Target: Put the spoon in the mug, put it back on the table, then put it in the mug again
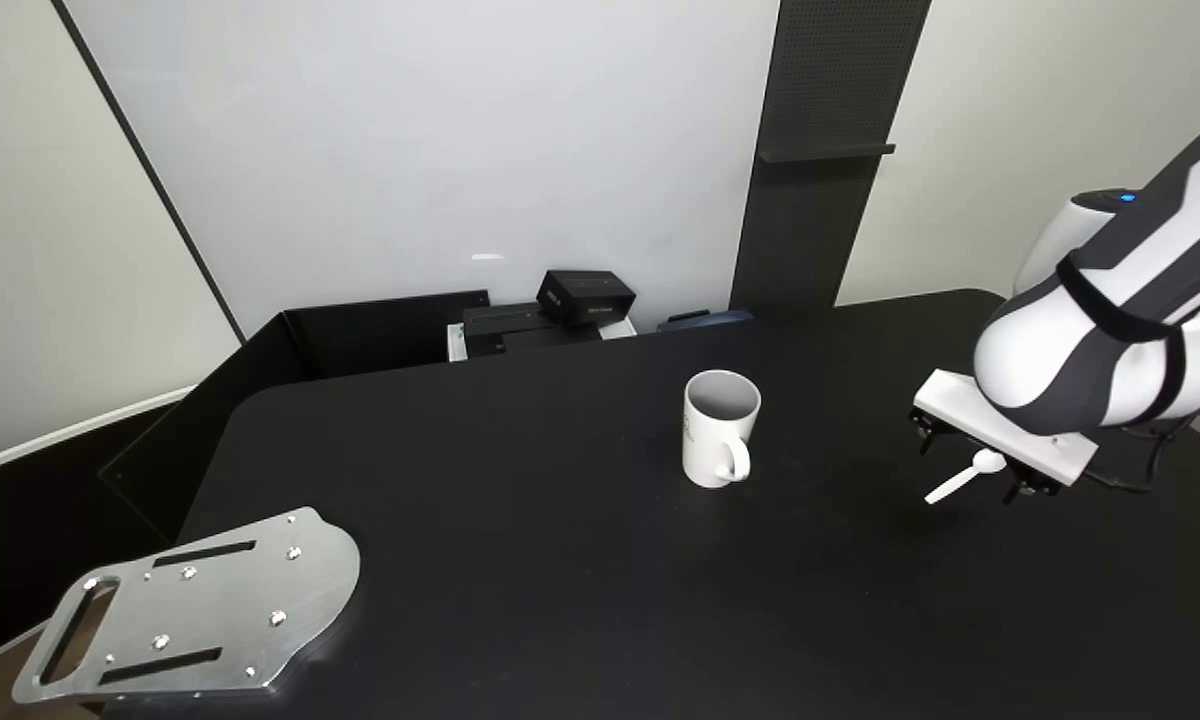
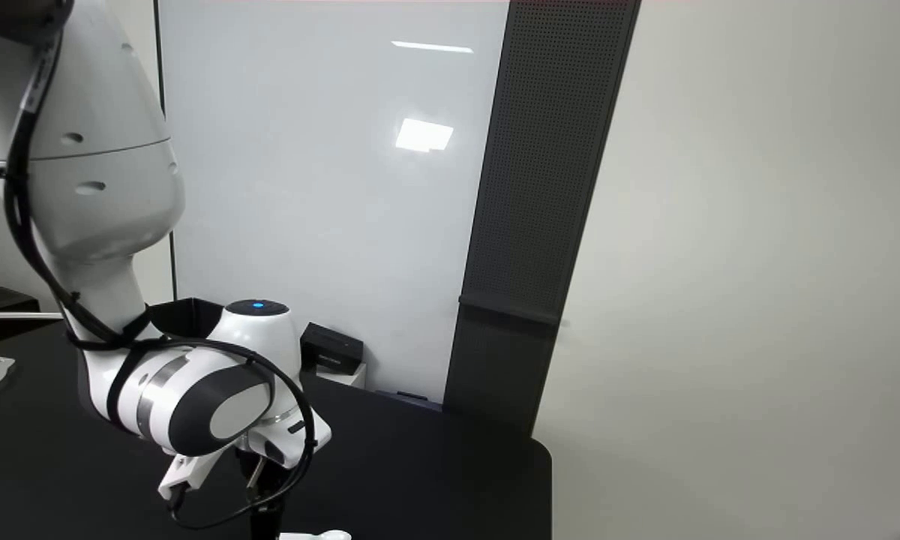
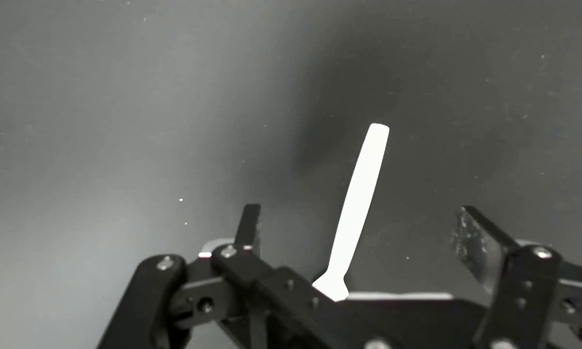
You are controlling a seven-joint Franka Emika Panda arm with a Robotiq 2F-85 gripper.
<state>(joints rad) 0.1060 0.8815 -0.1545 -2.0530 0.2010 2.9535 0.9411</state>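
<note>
Between the widely spread fingers of the gripper (image 3: 358,220), in the wrist view, the white spoon (image 3: 360,198) lies loose on the black table (image 3: 102,97), a gap showing on either side of its handle. The handle points between twelve and one o'clock in that view; its other end, near six, is partly hidden by the gripper's dark frame. Whether the fingertips reach right down to the tabletop I cannot tell. At three o'clock in an exterior view the robot arm (image 1: 1040,370) leans over the table, and the spoon shows under its wrist, handle end toward eight. About nine o'clock from the spoon, well apart, the white mug (image 1: 705,440) stands upright, its handle turned toward five and faint dark marks on its side toward nine. Between eight and nine from the mug, a grey metal plate (image 1: 225,600) with slots juts past the table's edge. Between ten and eleven, beyond the far edge, a small black box (image 1: 588,297) sits askew on other dark boxes (image 1: 505,320) before a white board (image 1: 410,150), and a dark panel (image 1: 840,70) rises near one. Near seven o'clock in an exterior view the spoon's bowl (image 2: 335,535) peeps in at the bottom edge, just beside the gripper.
</note>
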